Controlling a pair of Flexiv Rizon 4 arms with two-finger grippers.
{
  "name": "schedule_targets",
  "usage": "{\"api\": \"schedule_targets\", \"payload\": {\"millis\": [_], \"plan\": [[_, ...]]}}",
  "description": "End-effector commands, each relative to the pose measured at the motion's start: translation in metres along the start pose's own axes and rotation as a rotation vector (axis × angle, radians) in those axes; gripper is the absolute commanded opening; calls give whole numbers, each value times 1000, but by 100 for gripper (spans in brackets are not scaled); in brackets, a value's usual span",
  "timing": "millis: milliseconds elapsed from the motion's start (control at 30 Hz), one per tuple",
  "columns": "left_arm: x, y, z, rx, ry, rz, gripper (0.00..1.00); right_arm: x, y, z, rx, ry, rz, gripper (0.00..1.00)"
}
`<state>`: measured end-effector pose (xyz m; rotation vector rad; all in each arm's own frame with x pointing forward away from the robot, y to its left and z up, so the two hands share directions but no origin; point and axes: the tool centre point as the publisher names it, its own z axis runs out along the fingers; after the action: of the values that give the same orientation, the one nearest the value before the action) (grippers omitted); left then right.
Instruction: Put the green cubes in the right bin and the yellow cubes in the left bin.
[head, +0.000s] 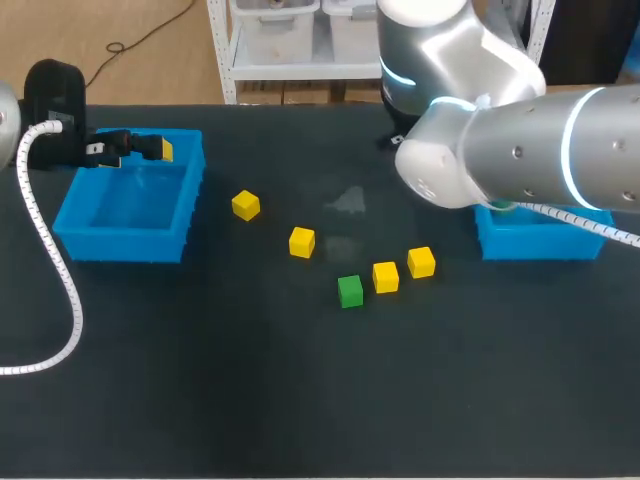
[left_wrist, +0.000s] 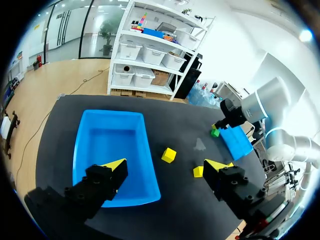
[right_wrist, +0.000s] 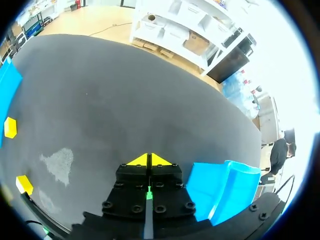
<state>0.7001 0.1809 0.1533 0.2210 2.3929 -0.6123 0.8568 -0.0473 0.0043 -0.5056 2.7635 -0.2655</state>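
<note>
Cubes lie scattered across the middle of the dark surface (head: 300, 400). One yellow cube (head: 245, 205) sits nearest the left bin (head: 120, 240). A second yellow cube (head: 302, 242) is further toward the centre, and a third yellow cube (head: 385, 277) and fourth yellow cube (head: 421, 262) stand just beside each other. A green cube (head: 350, 291) stands just beside the third one, on its left. All five rest on the surface, between the two blue bins and outside both. The left gripper (head: 150, 148) hovers over the far rim of the left bin. In the left wrist view its fingers (left_wrist: 112, 170) are spread wide apart with nothing between them, and the bin's blue floor and the two nearest yellow cubes show beyond them. The right arm (head: 520, 150) comes in from the right and covers most of the right bin (head: 540, 245) in the head view. The right gripper (right_wrist: 149, 160) has its two yellow tips pressed together, with only a thin green streak showing in the slit behind them. The right bin lies just beside this gripper. From the left wrist view, a second green cube (left_wrist: 215, 133) shows right at the end of the right gripper, just beside the near edge of the right bin. Whether the closed fingers actually pinch it I cannot tell.
</note>
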Motion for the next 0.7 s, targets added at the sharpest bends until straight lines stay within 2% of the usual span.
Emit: {"api": "schedule_targets", "payload": {"millis": [33, 700], "plan": [[1, 3, 1, 13, -7, 3, 100, 10, -4, -8, 2, -73, 2, 100], [1, 3, 1, 13, -7, 3, 100, 12, -5, -15, -18, -124, 3, 100]]}}
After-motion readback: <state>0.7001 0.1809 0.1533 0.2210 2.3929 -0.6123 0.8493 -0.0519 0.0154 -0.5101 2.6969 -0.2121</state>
